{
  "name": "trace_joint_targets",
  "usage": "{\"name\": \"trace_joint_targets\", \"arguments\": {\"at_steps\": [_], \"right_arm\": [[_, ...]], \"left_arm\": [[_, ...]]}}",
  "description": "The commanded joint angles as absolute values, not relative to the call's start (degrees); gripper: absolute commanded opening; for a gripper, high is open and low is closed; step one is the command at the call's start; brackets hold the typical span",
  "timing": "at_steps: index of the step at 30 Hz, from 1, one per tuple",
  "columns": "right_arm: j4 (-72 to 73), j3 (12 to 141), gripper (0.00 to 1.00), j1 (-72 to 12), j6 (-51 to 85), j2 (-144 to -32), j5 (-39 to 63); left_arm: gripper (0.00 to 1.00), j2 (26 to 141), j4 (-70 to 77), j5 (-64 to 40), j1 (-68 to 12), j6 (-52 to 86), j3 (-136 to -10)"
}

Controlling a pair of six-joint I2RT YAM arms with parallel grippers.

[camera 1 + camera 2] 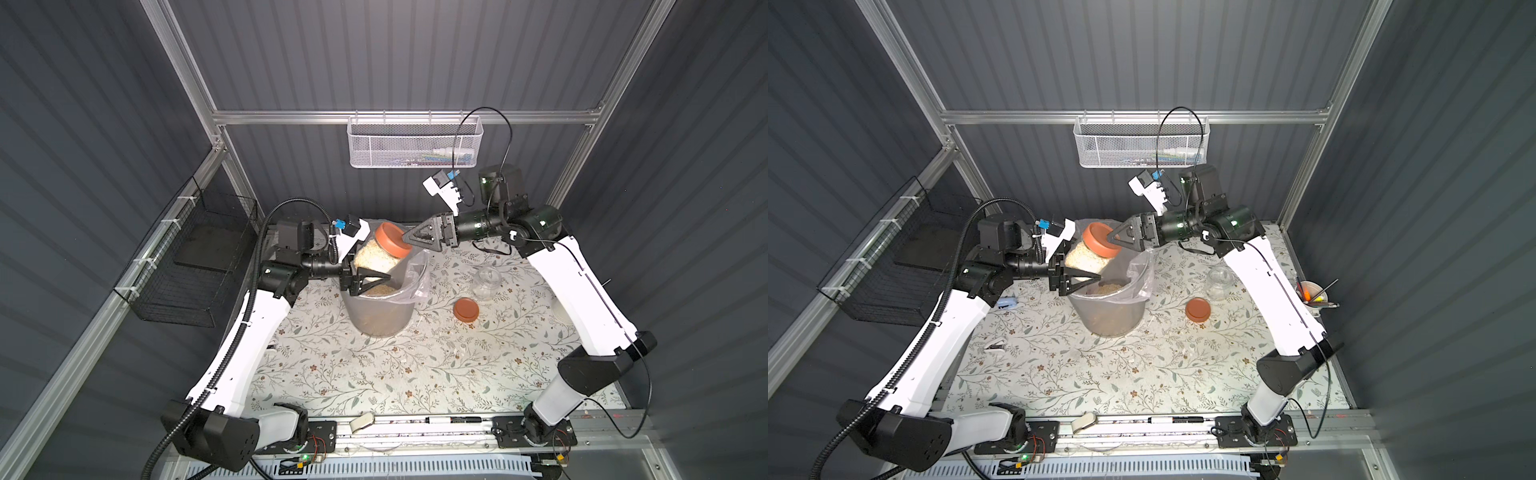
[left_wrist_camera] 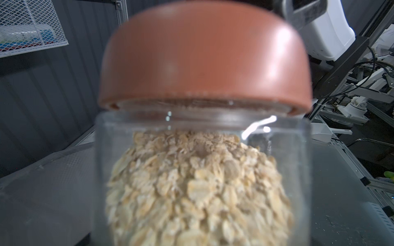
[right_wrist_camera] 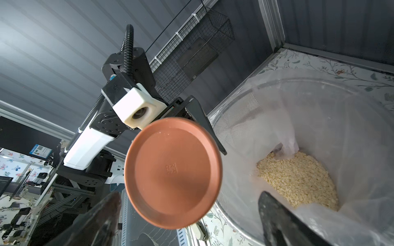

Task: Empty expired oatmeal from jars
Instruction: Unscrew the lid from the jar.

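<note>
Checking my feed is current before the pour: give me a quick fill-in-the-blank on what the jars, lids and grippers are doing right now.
1. The left gripper holds the full jar, its lid on, tilted over the ____.
2. The right gripper, at that lid, is ____.
3. The loose lid lies on the ____, beside the empty jar.

Missing words: bin; open; table.
</note>
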State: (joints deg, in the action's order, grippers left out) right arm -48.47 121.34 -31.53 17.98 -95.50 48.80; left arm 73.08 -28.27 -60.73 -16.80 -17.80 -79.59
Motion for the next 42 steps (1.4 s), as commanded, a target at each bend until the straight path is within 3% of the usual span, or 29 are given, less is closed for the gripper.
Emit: {"name": "trace_joint_targets", "arguments": {"at_steps": [1,14,23,28,36,42], "right_arm": [[-51.9,123.2,0.99,-32.8,20.5,-95.3,44.3],[-67.1,145.2,0.99,-37.7,20.2,-110.1,35.3],[-67.6,144.4,0.99,-39.7,18.1,-110.9,29.6],[-64.5,140.9,0.99,-39.1,18.3,-109.5,31.6],[-57.8,132.1,0.66,-37.5,18.0,-103.7,35.6],[-54.6,121.2,0.63,-37.4,5.1,-97.9,36.1]], "left_arm": [[0.0,72.2,-24.4,-64.3,-16.8,-18.5,-81.5],[0.0,72.8,-27.8,-62.2,-16.8,-20.6,-81.7],[0.0,73.4,-29.1,-61.5,-16.8,-21.5,-82.1],[0.0,73.0,-29.6,-61.3,-16.8,-21.8,-82.0],[0.0,72.9,-28.2,-61.8,-16.8,-21.4,-81.5],[0.0,73.2,-23.9,-63.4,-16.7,-18.9,-78.2]]}}
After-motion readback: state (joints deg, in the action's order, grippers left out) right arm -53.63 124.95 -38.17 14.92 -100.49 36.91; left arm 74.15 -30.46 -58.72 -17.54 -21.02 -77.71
